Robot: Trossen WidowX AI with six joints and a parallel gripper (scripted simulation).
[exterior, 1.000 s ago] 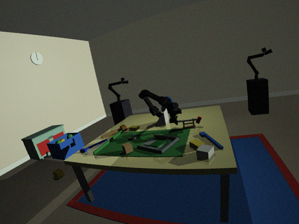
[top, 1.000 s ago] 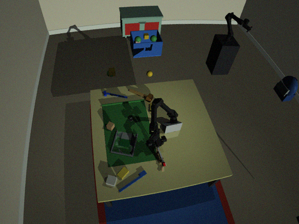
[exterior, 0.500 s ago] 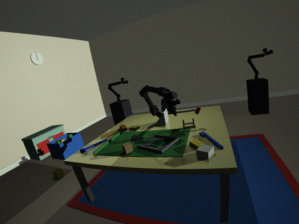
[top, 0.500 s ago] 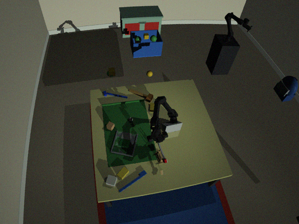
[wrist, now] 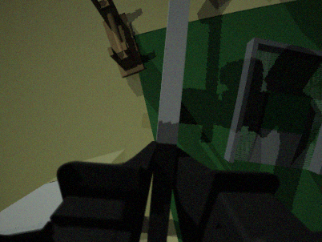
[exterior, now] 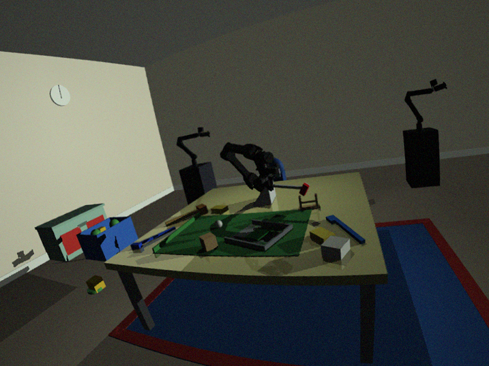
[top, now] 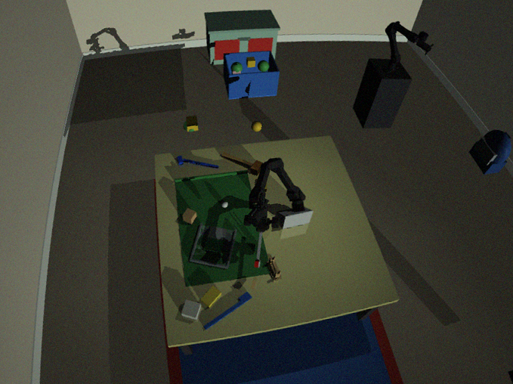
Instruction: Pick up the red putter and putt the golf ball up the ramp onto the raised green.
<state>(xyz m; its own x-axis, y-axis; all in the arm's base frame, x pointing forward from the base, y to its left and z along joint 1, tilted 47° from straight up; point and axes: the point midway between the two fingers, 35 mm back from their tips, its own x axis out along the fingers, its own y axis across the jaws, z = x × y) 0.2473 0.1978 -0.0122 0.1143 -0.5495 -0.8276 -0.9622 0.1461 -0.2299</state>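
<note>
My gripper [top: 257, 222] [exterior: 268, 181] [wrist: 161, 146] is shut on the dark grip end of the red putter. The putter's grey shaft [wrist: 173, 80] [exterior: 287, 187] runs out from the fingers to its red head [top: 256, 262] [exterior: 304, 189], which hangs clear above the table. The white golf ball [top: 224, 204] [exterior: 218, 223] lies on the green mat [top: 188, 195] [exterior: 286, 218] [wrist: 192, 52], to the left of the arm. The raised green, a grey-framed platform [top: 194, 250] [exterior: 259, 238] [wrist: 240, 104], sits mid-mat beside the putter.
An empty wooden putter stand [top: 273, 267] [exterior: 309, 202] [wrist: 122, 44] is at the mat's edge. A wooden block [top: 189, 215] [exterior: 208, 241] lies on the mat. A grey cube [top: 191, 309] [exterior: 335, 247], yellow block [top: 210, 297] and blue bar [top: 226, 310] [exterior: 345, 228] lie at the near end.
</note>
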